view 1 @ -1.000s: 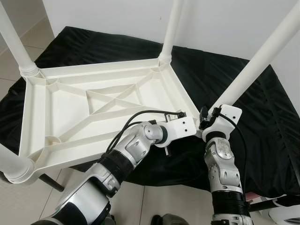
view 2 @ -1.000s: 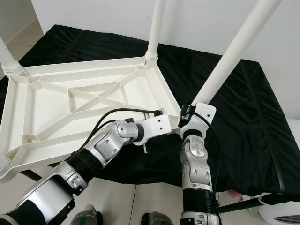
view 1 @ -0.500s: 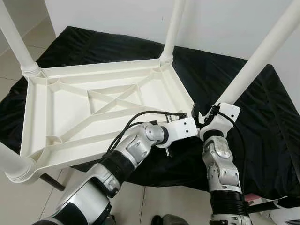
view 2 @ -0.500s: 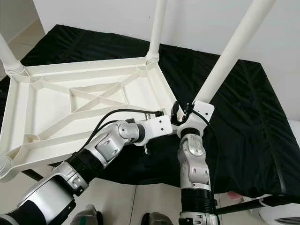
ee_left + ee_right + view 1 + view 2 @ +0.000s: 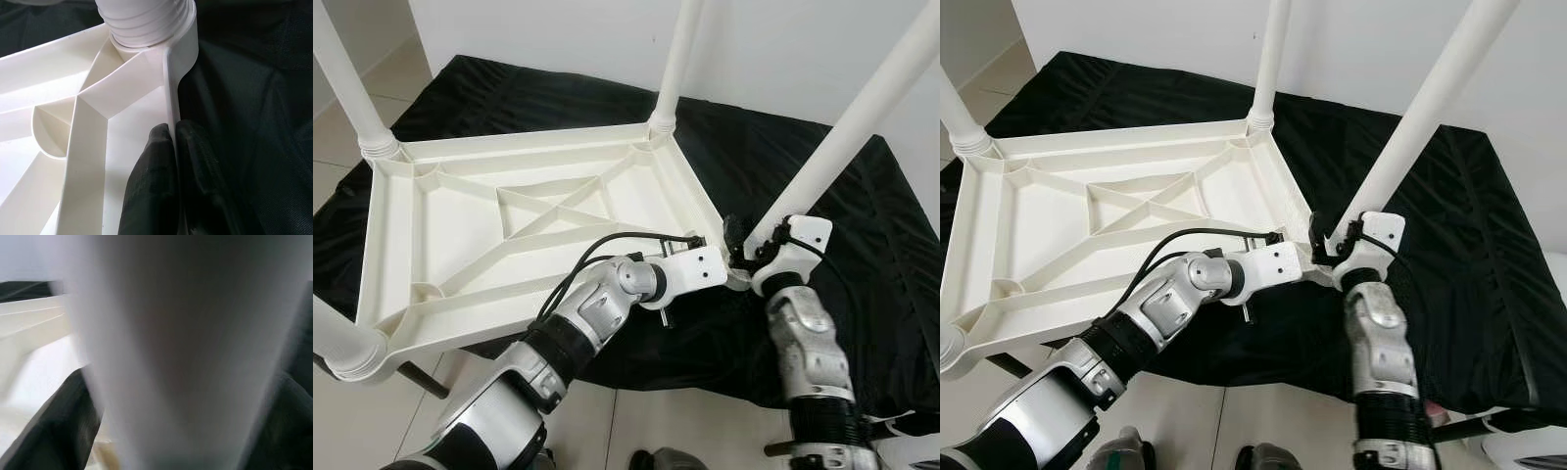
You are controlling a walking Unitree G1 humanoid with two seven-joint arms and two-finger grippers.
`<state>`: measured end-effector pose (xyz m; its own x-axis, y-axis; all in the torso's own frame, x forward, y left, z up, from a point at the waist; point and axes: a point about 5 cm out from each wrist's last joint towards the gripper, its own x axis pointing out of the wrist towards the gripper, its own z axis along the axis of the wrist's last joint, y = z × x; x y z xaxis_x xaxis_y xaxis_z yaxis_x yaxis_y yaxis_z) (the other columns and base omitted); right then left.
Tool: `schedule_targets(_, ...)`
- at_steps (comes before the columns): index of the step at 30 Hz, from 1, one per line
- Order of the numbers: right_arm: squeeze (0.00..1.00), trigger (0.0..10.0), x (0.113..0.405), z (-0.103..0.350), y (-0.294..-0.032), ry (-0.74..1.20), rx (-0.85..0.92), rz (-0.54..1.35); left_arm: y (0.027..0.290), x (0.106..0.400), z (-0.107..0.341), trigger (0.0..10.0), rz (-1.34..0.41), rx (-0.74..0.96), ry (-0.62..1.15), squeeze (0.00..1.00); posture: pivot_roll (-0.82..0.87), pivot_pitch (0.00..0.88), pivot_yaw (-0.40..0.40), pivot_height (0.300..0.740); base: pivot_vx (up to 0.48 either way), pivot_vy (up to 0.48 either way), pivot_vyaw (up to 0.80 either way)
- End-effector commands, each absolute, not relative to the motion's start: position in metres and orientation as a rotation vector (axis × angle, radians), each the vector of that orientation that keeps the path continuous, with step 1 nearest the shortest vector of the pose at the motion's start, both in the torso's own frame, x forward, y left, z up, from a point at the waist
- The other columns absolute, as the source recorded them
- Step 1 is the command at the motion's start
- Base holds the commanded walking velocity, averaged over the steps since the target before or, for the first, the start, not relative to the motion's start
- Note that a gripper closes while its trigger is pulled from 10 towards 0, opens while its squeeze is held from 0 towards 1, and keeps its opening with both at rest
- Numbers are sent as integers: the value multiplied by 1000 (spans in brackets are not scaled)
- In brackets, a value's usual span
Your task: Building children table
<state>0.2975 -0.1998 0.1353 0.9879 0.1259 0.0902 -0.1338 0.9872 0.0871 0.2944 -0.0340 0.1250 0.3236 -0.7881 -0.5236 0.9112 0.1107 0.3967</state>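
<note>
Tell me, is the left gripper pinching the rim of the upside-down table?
Yes, the left gripper has its jaws closed on the white table rim near a leg socket.

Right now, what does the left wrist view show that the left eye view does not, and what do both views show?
Left wrist view: the left gripper shut on the tabletop's rim, one black finger on each side, and the ribbed collar of the leg at that corner.

Left eye view: the whole upturned white tabletop with four legs, the black cloth under it, and the right gripper at the base of the near right leg.

Both: the ribbed white underside and black cloth.
</note>
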Motion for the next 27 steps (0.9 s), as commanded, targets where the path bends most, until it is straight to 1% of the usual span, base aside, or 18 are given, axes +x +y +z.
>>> schedule_targets(1, 0, 10000, 298, 133, -204, -84, 105, 210, -36, 281, 102, 10000, -1342, 785, 303, 0, -13, 14, -72, 740, 0, 0, 0)
schedule_targets(2, 0, 10000, 298, 133, -204, -84, 105, 210, -36, 281, 102, 10000, -1342, 785, 303, 0, -13, 14, -72, 740, 0, 0, 0)
schedule_targets(5, 0, 10000, 297, 133, -207, -81, 84, 329, -36, 282, 103, 10000, -1340, 787, 301, 0, -13, 17, -65, 740, 0, 0, 0)
schedule_targets(7, 0, 10000, 296, 133, -208, -82, 82, 358, -36, 282, 103, 10000, -1339, 788, 301, 0, -13, 17, -65, 740, 0, 0, 0)
schedule_targets(8, 0, 10000, 298, 134, -213, -84, 63, 399, -36, 284, 104, 10000, -1337, 788, 300, 0, -12, 18, -60, 740, 0, 0, 0)
schedule_targets(9, 0, 10000, 298, 134, -213, -84, 63, 399, -36, 284, 104, 10000, -1337, 788, 300, 0, -12, 18, -60, 740, 0, 0, 0)
schedule_targets(10, 0, 10000, 302, 135, -222, -83, 37, 419, -36, 285, 105, 10000, -1335, 788, 299, 0, -10, 18, -61, 740, 0, 0, 0)
schedule_targets(14, 0, 10000, 308, 133, -234, -55, 5, 460, -35, 286, 106, 10000, -1333, 791, 298, 0, -14, 15, -53, 740, 0, 0, 0)
schedule_targets(19, 0, 10000, 311, 135, -240, -46, -22, 481, -35, 287, 106, 10000, -1333, 793, 296, 0, -15, 13, -50, 740, 0, 0, 0)
schedule_targets(27, 0, 10000, 316, 135, -246, -15, -70, 573, -36, 288, 108, 10000, -1333, 795, 290, 0, -14, 10, -51, 740, 0, 0, 0)
